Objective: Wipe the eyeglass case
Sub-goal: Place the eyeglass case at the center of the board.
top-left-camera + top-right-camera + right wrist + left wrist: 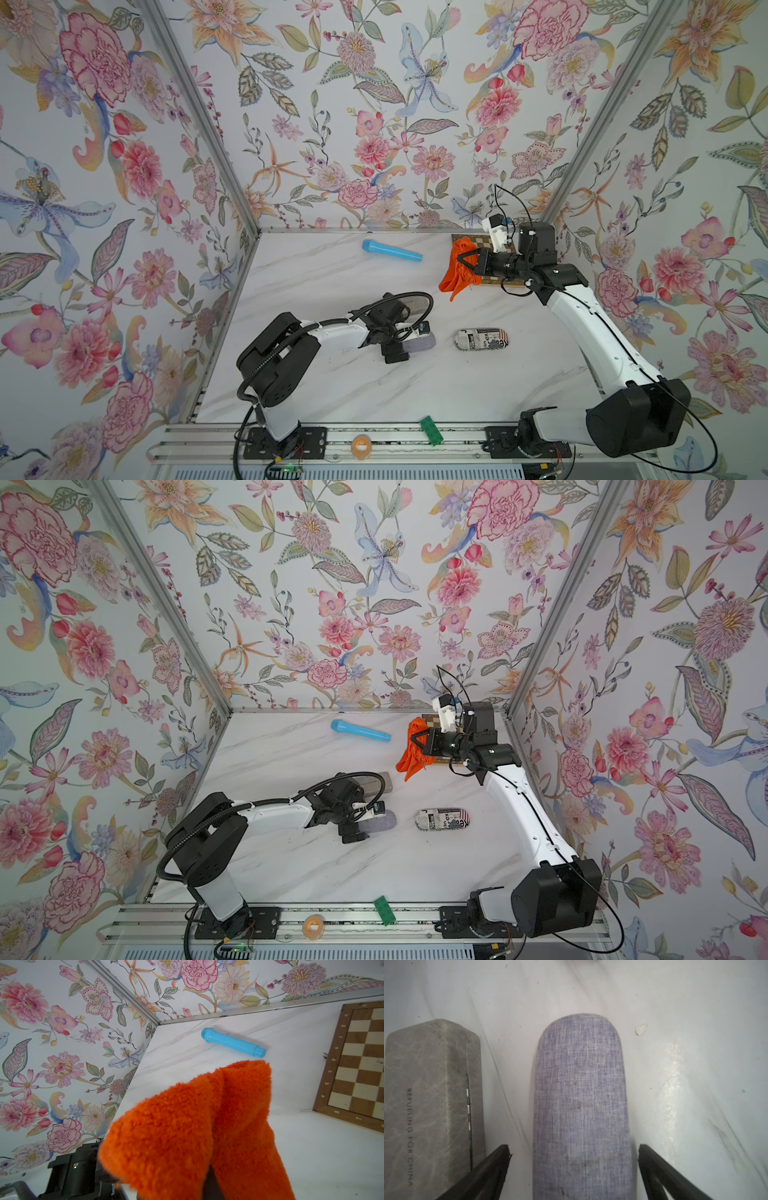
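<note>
A purple woven-fabric eyeglass case (581, 1095) lies flat on the white marble table (332, 282), seen in both top views (424, 343) (384, 823). My left gripper (574, 1152) is low over one end of it, open, one finger on each side with a gap to the case on both sides. My right gripper (462, 259) hangs over the table's far right, shut on a fluffy orange cloth (452, 279) (197, 1126) that droops below it. The cloth hides that gripper's fingers in the right wrist view.
A grey marbled case (431, 1105) (376, 783) lies right beside the purple one. A newsprint-patterned case (482, 339) sits further right. A blue cylinder (392, 250) and a chessboard (361, 1064) lie at the back. A green block (431, 430) and tape roll (360, 444) rest on the front rail.
</note>
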Robot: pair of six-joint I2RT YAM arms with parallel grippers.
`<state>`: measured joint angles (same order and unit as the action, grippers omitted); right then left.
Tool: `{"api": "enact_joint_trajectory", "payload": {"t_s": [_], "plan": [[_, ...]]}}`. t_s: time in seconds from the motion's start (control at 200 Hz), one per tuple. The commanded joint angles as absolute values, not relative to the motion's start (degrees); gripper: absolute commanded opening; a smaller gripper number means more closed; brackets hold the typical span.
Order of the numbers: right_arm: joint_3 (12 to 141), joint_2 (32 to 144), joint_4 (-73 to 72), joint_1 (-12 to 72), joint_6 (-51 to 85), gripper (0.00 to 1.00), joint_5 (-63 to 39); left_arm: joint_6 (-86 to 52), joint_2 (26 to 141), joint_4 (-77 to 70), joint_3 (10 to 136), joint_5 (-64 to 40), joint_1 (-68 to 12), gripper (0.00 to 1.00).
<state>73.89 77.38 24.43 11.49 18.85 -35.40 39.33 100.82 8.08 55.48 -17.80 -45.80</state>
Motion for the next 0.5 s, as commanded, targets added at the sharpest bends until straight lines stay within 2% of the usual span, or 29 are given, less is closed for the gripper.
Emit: {"api": "enact_joint_trajectory", "payload": {"t_s": [0.0, 0.22, 0.385, 0.495], "plan": [[75.4, 77.0, 23.6, 11.1, 18.9, 0.0, -36.2, 38.7, 98.3, 11.0, 57.8, -19.1, -46.5, 0.99], [75.3, 76.0, 25.5, 10.9, 18.2, 0.0, -35.4, 34.8, 90.1, 14.1, 58.0, -16.9, -46.4, 0.99], [75.3, 75.1, 27.6, 10.7, 17.9, 0.0, -34.2, 20.9, 82.2, 8.6, 58.5, -2.6, -45.9, 0.99], [74.0, 74.0, 28.7, 10.8, 17.2, 0.0, -32.9, 14.3, 77.6, 3.2, 56.3, 1.4, -45.3, 0.99]]}}
